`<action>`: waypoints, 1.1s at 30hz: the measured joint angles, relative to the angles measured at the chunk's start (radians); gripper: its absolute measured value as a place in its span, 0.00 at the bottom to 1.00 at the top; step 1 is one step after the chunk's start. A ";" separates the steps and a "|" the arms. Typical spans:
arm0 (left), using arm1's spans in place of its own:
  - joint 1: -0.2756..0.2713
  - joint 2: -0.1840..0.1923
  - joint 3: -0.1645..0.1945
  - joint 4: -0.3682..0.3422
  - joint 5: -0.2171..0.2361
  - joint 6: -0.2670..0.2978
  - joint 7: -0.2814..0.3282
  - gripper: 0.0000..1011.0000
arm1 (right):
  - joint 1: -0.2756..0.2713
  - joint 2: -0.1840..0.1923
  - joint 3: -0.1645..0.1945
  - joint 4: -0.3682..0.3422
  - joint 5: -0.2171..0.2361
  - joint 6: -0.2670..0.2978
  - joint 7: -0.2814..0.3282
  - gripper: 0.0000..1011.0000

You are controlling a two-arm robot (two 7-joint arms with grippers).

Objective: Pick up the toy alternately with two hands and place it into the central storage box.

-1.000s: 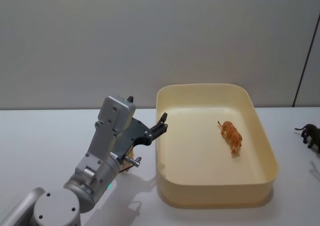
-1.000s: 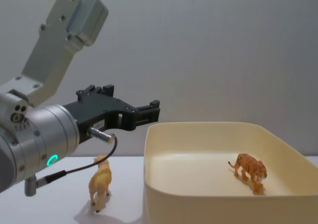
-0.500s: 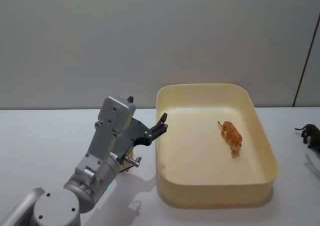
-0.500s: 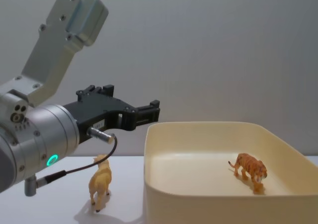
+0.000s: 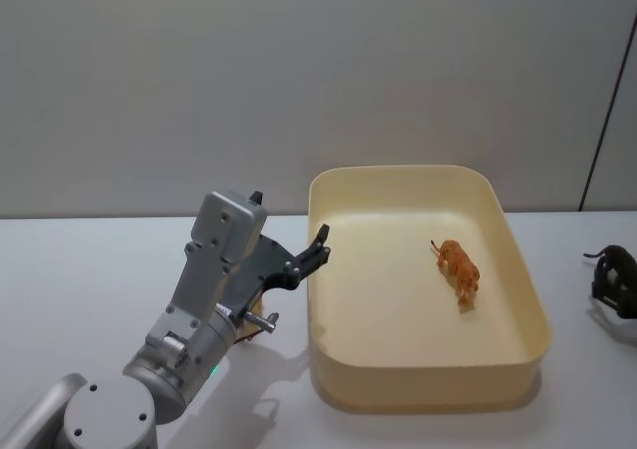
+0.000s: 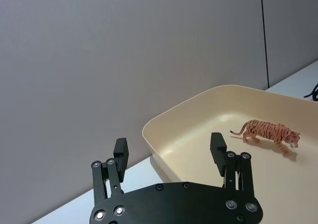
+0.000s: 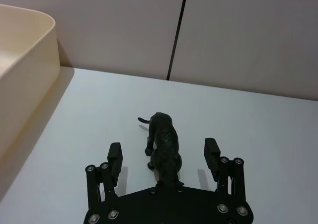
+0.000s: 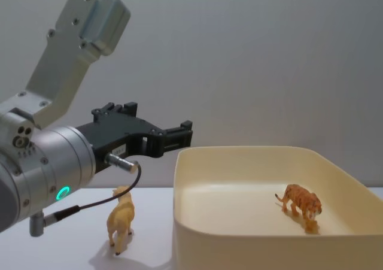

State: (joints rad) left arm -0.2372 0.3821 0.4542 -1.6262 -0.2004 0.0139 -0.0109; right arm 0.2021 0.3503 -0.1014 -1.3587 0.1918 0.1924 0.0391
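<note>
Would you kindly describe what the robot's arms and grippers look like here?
The left arm is silver-grey and cylindrical, with a green ring light, a thin black cable and a boxy grey bracket. Both the left gripper and right gripper are flat black plates with short fingers and silver screws.

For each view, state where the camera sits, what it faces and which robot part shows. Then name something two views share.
Head: high up, facing forward and down at the box and tiger; left arm shows lower left.
Chest: lower, looking across the table at the box's side and a tan toy; left arm looms left.
Left wrist: behind the open left gripper, facing box and tiger.
Right wrist: behind the open right gripper, jaws either side of a black toy.
Shared: head and chest both show the tiger in the box.
</note>
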 joint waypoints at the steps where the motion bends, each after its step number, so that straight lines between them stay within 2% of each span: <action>1: 0.000 0.000 0.000 0.000 0.000 0.000 0.000 0.99 | 0.009 -0.004 -0.003 0.015 -0.004 -0.001 0.002 0.99; 6: 0.000 0.000 0.000 0.000 0.000 0.000 0.000 0.99 | 0.035 -0.017 -0.013 0.059 -0.014 -0.008 0.007 0.98; 9: 0.000 0.000 0.000 0.000 0.000 0.000 0.000 0.99 | 0.043 -0.021 -0.016 0.071 -0.017 -0.010 0.008 0.93; 14: 0.000 0.000 0.000 0.000 0.000 0.000 0.000 0.99 | 0.058 -0.029 -0.022 0.098 -0.023 -0.014 0.011 0.80; 17: 0.000 0.000 0.000 0.000 0.000 0.000 0.000 0.99 | 0.064 -0.032 -0.024 0.107 -0.026 -0.015 0.012 0.70; 19: 0.000 0.000 0.000 0.000 0.000 0.000 0.000 0.99 | 0.066 -0.033 -0.025 0.110 -0.027 -0.016 0.012 0.67; 24: 0.000 0.000 0.000 0.000 0.000 0.000 0.000 0.99 | 0.072 -0.036 -0.027 0.120 -0.029 -0.017 0.013 0.48; 29: 0.000 0.000 0.000 0.000 0.000 0.000 0.000 0.99 | 0.072 -0.036 -0.027 0.121 -0.029 -0.019 0.016 0.35; 33: 0.000 0.000 0.000 0.000 0.000 0.000 0.000 0.99 | 0.072 -0.037 -0.027 0.119 -0.029 -0.026 0.020 0.33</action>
State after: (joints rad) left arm -0.2372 0.3821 0.4542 -1.6262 -0.2004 0.0139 -0.0109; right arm 0.2737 0.3134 -0.1284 -1.2402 0.1629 0.1666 0.0595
